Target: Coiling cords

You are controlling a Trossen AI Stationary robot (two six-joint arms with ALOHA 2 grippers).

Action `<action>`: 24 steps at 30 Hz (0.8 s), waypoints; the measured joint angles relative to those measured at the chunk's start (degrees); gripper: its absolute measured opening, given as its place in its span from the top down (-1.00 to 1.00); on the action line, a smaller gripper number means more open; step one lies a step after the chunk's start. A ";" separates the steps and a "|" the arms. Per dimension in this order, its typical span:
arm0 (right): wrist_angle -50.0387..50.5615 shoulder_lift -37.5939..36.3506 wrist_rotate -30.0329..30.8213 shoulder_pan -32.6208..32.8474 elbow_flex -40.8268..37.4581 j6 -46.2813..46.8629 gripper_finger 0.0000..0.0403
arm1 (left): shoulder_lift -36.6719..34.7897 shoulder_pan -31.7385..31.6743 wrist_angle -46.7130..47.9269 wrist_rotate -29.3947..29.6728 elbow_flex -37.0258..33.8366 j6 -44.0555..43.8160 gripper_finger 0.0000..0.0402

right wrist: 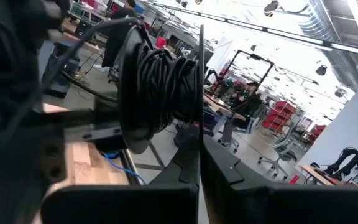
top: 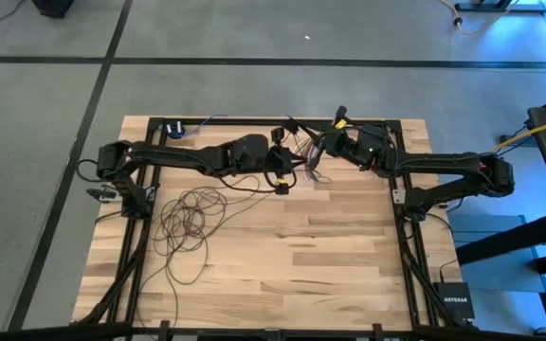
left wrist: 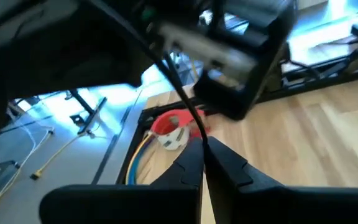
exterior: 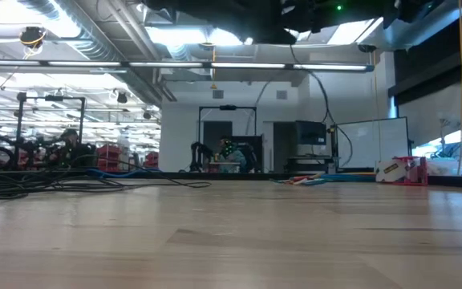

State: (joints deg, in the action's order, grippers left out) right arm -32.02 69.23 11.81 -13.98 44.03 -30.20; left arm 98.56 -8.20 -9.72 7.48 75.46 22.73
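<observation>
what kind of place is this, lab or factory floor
Most likely a robotics lab in an open industrial hall: a wooden worktable on a concrete floor, exposed ceiling ducts, and red storage racks beyond.

You've got a pale wood-plank table point(top: 330, 256), black frame rail point(top: 408, 246) along its edge; red-and-white tape roll point(left wrist: 169, 129) nr the corner; yellow cable point(top: 538, 133) on grey floor, black box point(top: 453, 301) w/ white lettering

Count of what shows on and over the surface point(top: 330, 275)

Two dark arms, each with one hand: left hand point(top: 282, 169), right hand point(top: 317, 152). One long dark cord point(top: 190, 220) in loose loops, one short bundle of multicoloured wires point(top: 301, 147), and one wooden surface.
</observation>
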 joint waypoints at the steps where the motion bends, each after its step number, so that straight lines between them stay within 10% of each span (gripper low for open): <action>1: -0.10 0.00 -0.03 -0.02 0.00 0.00 0.99 | 0.27 -0.27 -0.20 0.02 0.00 -0.20 0.99; 24: -0.11 0.15 -0.39 -0.08 -0.22 1.80 0.99 | 4.43 -1.37 -10.85 0.96 0.26 1.87 0.99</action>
State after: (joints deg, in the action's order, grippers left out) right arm -32.14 69.38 11.42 -14.06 43.81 -28.40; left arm 102.99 -9.58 -20.57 8.44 75.72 24.60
